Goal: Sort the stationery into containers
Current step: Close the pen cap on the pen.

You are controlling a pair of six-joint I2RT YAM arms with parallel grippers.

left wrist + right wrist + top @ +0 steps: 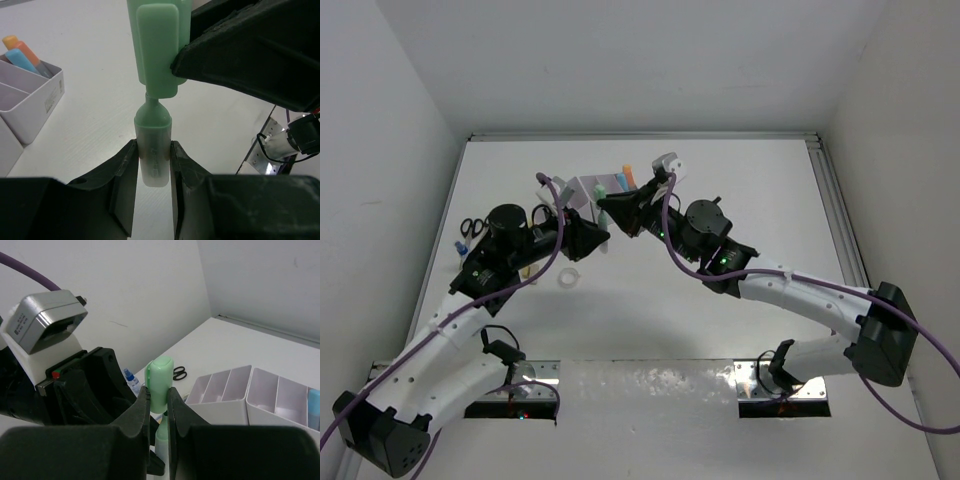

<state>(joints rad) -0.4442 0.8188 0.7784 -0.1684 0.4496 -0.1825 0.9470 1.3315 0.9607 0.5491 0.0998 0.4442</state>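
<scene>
We saw the organiser (42, 97) holding orange and blue pens (22, 59), possibly more. Left gripper (153, 146) clamped a green highlighter (152, 120), right gripper (158, 395) its cap (160, 372), arms meeting.

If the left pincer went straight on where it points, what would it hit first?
Most likely nothing close: the green cap gripped by the right pincer is just above the pen that the left pincer holds.

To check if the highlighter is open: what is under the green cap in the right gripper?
Under the green cap stands the highlighter, its barrel clamped in the left gripper; its narrow tip shows between them. The tip's end is covered by the cap.
</scene>
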